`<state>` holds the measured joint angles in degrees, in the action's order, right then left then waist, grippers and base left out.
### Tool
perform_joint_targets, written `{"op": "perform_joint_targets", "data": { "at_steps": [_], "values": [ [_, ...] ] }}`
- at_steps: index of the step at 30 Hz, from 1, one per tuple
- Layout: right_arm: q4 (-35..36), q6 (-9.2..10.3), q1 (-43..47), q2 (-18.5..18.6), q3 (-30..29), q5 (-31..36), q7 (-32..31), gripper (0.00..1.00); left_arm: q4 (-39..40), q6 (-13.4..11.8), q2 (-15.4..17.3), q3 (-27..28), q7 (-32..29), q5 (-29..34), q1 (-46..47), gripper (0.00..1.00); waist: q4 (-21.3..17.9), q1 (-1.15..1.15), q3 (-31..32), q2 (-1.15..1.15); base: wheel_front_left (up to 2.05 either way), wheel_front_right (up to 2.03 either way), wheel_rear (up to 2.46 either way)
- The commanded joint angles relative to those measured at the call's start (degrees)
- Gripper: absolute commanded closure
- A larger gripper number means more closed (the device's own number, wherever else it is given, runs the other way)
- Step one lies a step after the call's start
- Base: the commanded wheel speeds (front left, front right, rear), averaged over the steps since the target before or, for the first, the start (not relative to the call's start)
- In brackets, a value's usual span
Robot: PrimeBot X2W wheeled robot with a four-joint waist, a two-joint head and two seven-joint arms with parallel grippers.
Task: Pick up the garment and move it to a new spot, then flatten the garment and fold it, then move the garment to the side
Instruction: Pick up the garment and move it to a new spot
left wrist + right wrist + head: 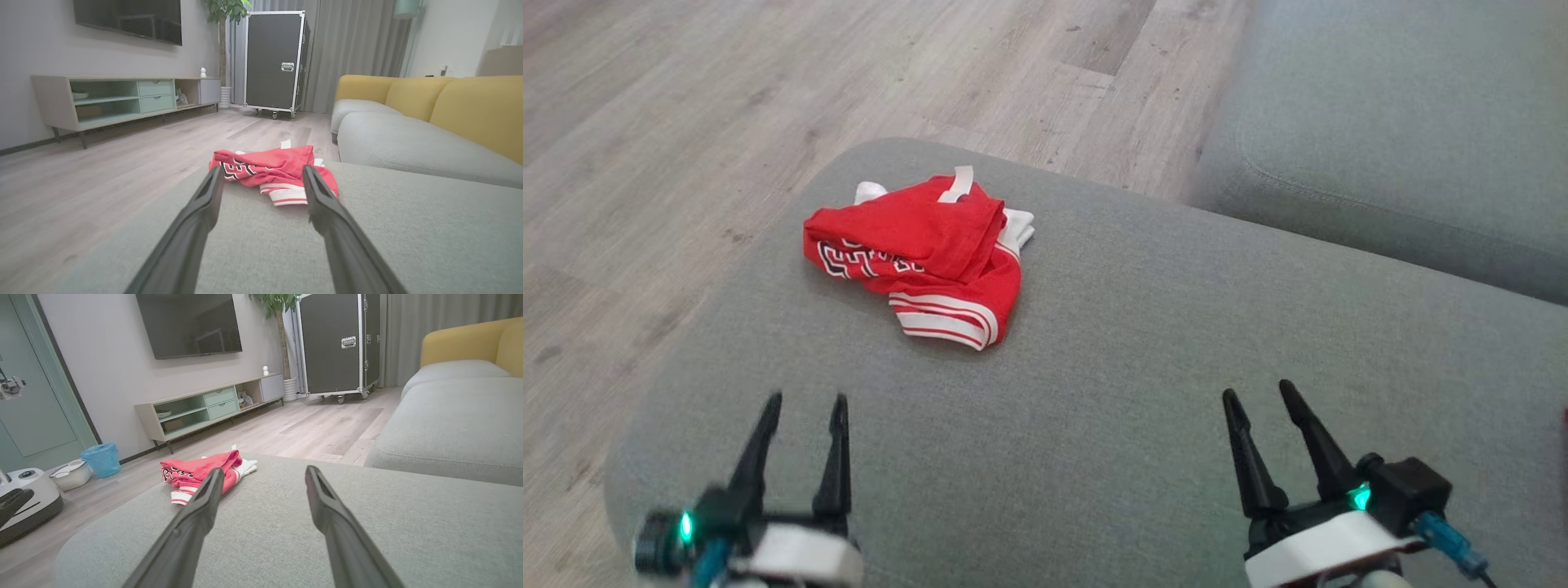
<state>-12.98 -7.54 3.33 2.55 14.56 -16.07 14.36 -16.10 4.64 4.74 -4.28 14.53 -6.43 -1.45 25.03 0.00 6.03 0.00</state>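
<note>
At the far left of the room, two baskets stood side by side on the wood floor [686,122]: one white basket [73,475] and one blue basket [102,459]; their contents could not be determined. To the right of these, one long cabinet [204,408] stood against the wall beneath one dark screen [190,322]. It had two drawers and open shelf compartments holding small items too blurred to identify. Further right stood one potted plant [278,306] and one closed black wheeled case [339,343]. On the near side, the left gripper [807,398] hovered over the near left part of the grey cushion [1094,408], its two fingers spread fully apart and holding nothing. One garment [923,253], red with white striped trim and lettering, lay crumpled in a heap on the far left area of that cushion, close to its far edge. The garment was well apart from both grippers, and lay ahead of the left gripper. The right gripper [1256,389] hovered over the near right part of the same cushion, its two fingers likewise spread wide and empty. At the far right, one separate grey sofa seat [1380,122] with a yellow backrest [478,114] stood beside the cushion.
</note>
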Motion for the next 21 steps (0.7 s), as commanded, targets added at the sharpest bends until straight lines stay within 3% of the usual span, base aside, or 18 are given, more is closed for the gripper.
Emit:
{"op": "perform_joint_targets", "data": {
  "at_steps": [1,5,8,15,21],
  "values": [
    [2.79,0.05,-1.36,0.32,0.47,-0.04,0.63,0.00,0.98,0.50,1.72,0.79,-0.12,0.79,7.14,0.00,-1.20,0.00,-1.24,0.00,0.00,0.00,0.00],
    [4.77,0.05,-2.05,0.32,-1.05,0.91,0.63,0.00,-2.04,1.81,5.26,-1.69,-4.25,1.95,16.65,0.00,-3.88,0.00,-4.89,0.00,0.00,0.00,0.00],
    [6.77,0.05,-4.29,0.32,-2.00,2.38,0.63,0.00,-7.77,2.73,9.69,-7.63,-11.31,2.35,28.73,0.00,-6.58,0.00,-9.78,0.00,0.00,0.00,0.00],
    [8.95,0.05,-8.25,0.32,-1.96,4.55,0.63,0.00,-18.29,2.83,18.60,-28.32,-24.79,-10.88,46.82,0.00,-11.16,0.00,-16.85,0.00,0.00,0.00,0.00],
    [9.61,0.05,-10.14,0.32,-2.15,5.04,0.63,0.00,-23.93,2.83,22.79,-36.32,-31.91,-18.52,53.72,0.00,-13.80,0.00,-20.19,0.00,0.00,0.00,0.00]
  ]
}}
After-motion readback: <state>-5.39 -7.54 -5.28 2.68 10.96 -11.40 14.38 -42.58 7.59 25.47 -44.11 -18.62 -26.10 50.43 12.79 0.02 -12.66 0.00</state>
